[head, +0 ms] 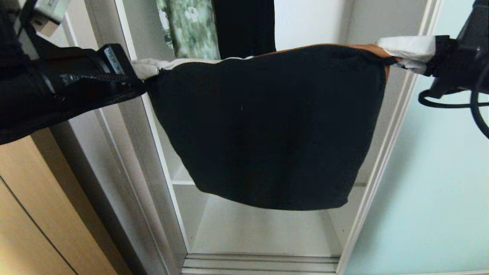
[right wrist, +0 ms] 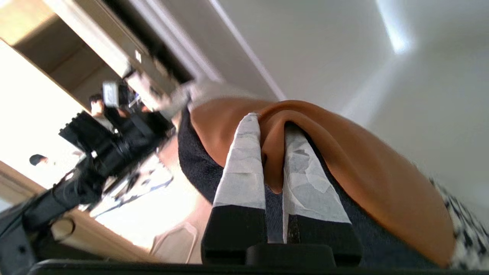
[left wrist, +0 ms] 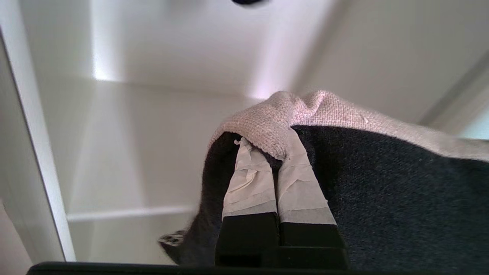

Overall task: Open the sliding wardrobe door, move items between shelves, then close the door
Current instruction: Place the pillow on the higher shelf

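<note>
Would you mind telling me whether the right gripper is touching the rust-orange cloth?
Touching. In the right wrist view, the right gripper has a fold of the rust-orange cloth pinched between its taped fingers, with no gap showing.

Head view: looks forward and down into the open white wardrobe, close in; the sagging black folded cloth stack (head: pixel 267 130) fills mid-frame.

Left wrist view: sits behind the tape-wrapped left gripper (left wrist: pixel 277 156), tilted upward, very near the cloth's beige edge.

Right wrist view: behind the right gripper (right wrist: pixel 272 152), facing across toward the left arm.

All three share the cloth stack.
</note>
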